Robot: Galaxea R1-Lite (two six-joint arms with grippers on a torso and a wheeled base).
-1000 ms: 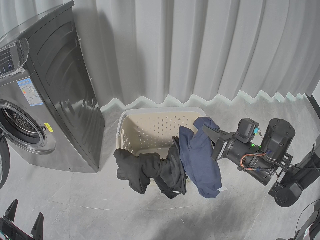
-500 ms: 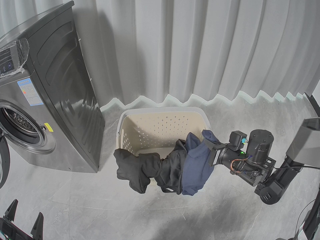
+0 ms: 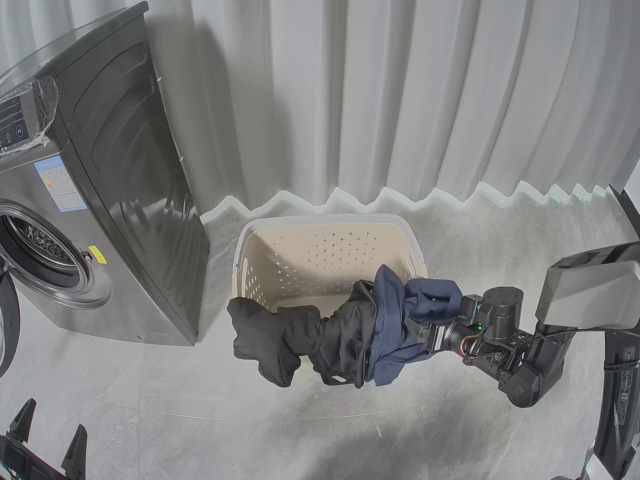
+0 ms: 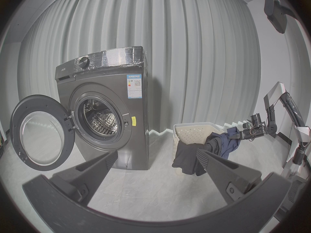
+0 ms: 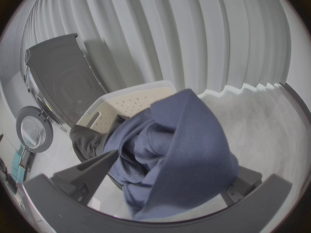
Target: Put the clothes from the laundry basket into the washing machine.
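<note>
At the rim of the laundry basket (image 3: 320, 225), blue garment (image 3: 400, 328) across wide-apart right fingers (image 5: 94, 167), long axis downward.

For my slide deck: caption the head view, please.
Right tool in the blue garment draped over the laundry basket rim, black clothes beside it, washing machine left.

Grey floor (image 3: 200, 401) carries washing machine (image 3: 127, 188) at left, laundry basket (image 3: 313, 261) near it, apart.
</note>
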